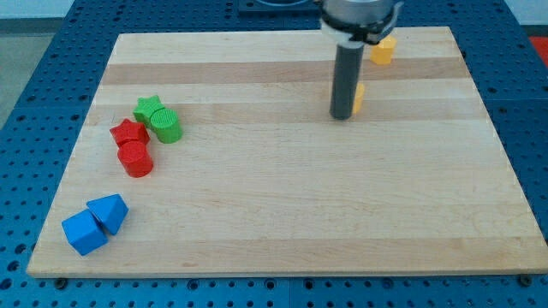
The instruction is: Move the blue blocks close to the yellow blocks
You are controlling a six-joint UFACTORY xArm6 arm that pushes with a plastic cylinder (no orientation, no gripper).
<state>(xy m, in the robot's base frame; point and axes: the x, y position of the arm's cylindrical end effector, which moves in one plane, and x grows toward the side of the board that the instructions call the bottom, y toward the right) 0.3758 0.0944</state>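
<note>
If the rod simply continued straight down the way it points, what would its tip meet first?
My tip points straight down at the wooden board, so it would meet bare wood first. A yellow block sits just to its right in the view, partly hidden; contact is unclear.

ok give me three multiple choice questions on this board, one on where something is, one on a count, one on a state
1. Where are the two blue blocks?
A. the view's bottom left
B. the view's top right
C. the view's centre

2. How many red blocks are there?
A. one
B. two
C. four

3. How does my tip stand to the nearer yellow block?
A. far off, beside the green blocks
B. right beside it, partly hiding it
C. among the blue blocks

Answers:
1. A, both sit by the board's lower left corner.
2. B, a star and a cylinder.
3. B, the rod covers that block's left part.
</note>
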